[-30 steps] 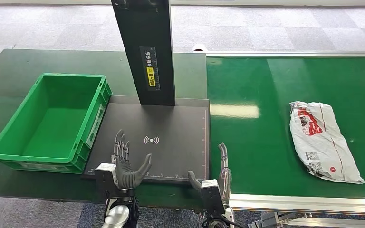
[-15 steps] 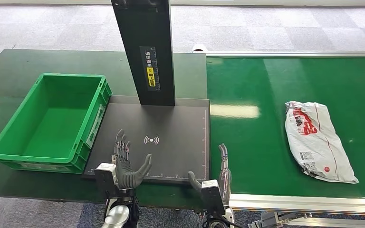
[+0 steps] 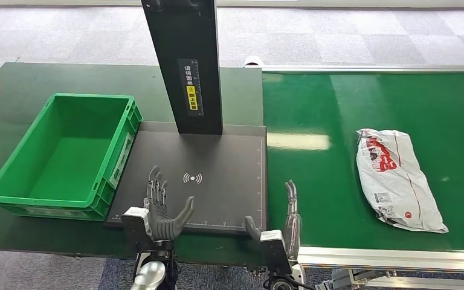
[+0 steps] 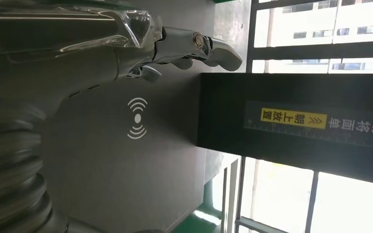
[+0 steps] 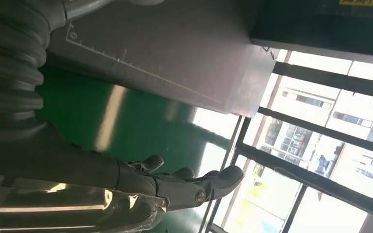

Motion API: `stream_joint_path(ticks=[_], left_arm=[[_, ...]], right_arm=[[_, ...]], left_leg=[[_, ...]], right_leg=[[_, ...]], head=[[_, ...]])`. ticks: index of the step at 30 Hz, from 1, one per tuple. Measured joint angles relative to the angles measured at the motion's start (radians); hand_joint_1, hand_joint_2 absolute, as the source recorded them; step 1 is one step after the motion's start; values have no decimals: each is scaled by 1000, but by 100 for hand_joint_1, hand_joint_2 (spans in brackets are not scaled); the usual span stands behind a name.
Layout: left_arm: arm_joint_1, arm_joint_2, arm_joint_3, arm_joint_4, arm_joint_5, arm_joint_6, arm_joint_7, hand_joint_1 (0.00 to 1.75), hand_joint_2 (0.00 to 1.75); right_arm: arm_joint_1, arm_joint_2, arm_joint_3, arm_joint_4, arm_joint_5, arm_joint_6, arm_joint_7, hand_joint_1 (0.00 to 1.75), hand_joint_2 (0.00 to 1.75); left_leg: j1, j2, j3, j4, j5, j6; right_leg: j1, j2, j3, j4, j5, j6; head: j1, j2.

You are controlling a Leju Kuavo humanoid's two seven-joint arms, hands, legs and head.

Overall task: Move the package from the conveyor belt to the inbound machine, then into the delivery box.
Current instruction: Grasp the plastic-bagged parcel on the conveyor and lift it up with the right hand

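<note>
The conveyor belt [image 3: 350, 157] fills the right half of the head view, a broad green surface with a metal rail along its near edge. To its left stands a dark green table [image 3: 30, 90] carrying the inbound machine [image 3: 205, 175] — a flat black scanning plate with a white wireless mark and a tall black post [image 3: 184, 66] rising from its far edge. The delivery box [image 3: 63, 154], a green plastic crate, sits on the table just beside the plate's left edge, with nothing visible inside it.

The package [image 3: 396, 178], a white crumpled plastic mailer with red print and small labels, lies flat on the belt well to the right of the plate, apart from both hands.

The left hand [image 3: 160, 208] hangs over the near left part of the plate, fingers spread and holding nothing. The right hand [image 3: 281, 220] is raised at the seam between plate and belt, fingers extended and apart, likewise holding nothing.

The left wrist view adds the wireless mark [image 4: 137, 118] and the post's yellow label [image 4: 294, 117] up close, with windows beyond. The right wrist view shows the plate's ruled edge [image 5: 145, 73] and the belt's green sheen beneath the fingers [image 5: 194, 187] — but not the package.
</note>
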Motion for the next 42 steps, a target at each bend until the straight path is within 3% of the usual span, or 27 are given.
stream_joint_path(ticks=[5, 8, 12, 16, 21, 24, 27, 29, 42], left_arm=[[-16, 4, -45, 35, 24, -105, 0, 0, 175], [-35, 12, -95, 95, 100, -170, 0, 0, 175], [-55, 24, -158, 144, 143, -174, 0, 0, 175], [-66, 28, -184, 166, 139, -177, 0, 0, 175], [-72, 28, -190, 184, 117, -178, 0, 0, 175], [-77, 28, -194, 194, 91, -181, 0, 0, 175], [-80, 28, -195, 202, 66, -190, 0, 0, 175], [-81, 28, -195, 205, 51, -187, 0, 0, 175], [-78, 27, -183, 207, 17, -184, 0, 0, 175]], right_arm=[[-113, -75, -169, 25, 49, 15, 45, 0, 175], [-240, -167, -333, 90, 154, 31, 174, 0, 175], [-459, -313, -504, 262, 254, 108, 356, 0, 175], [-596, -391, -582, 391, 301, 146, 448, 0, 175], [-697, -454, -598, 514, 417, 173, 711, 0, 175], [-726, -473, -596, 559, 472, 219, 827, 0, 175], [-727, -475, -587, 599, 524, 340, 986, 0, 175], [-711, -469, -584, 618, 533, 405, 1039, 0, 175], [-646, -435, -584, 660, 560, 486, 1084, 0, 175]], left_leg=[[-2, 0, 1, 1, 1, 2], [-5, -1, 0, 1, 3, 4], [-7, 0, -1, 2, 4, 6], [-7, 0, -1, 2, 4, 6], [-7, -2, -3, 2, 4, 6], [-7, 0, -3, 2, 4, 6], [-7, -1, -3, 2, 4, 6], [-7, -1, -3, 2, 4, 6], [-7, -1, -3, 2, 4, 6]], right_leg=[[-3, 0, 0, 0, 2, 2], [-5, 0, 0, 0, 4, 4], [-8, 0, -1, 0, 6, 7], [-8, 0, -1, 0, 6, 8], [-7, -1, -2, 0, 6, 8], [-7, 0, -2, 0, 5, 8], [-7, -1, -2, 0, 5, 8], [-7, -1, -1, 0, 5, 8], [-7, -1, -2, 0, 5, 8]], head=[[-1, 0], [-1, 0], [-1, 0], [-1, 0], [-1, 0], [-1, 0], [-1, 0], [-1, 0], [-1, 0]])
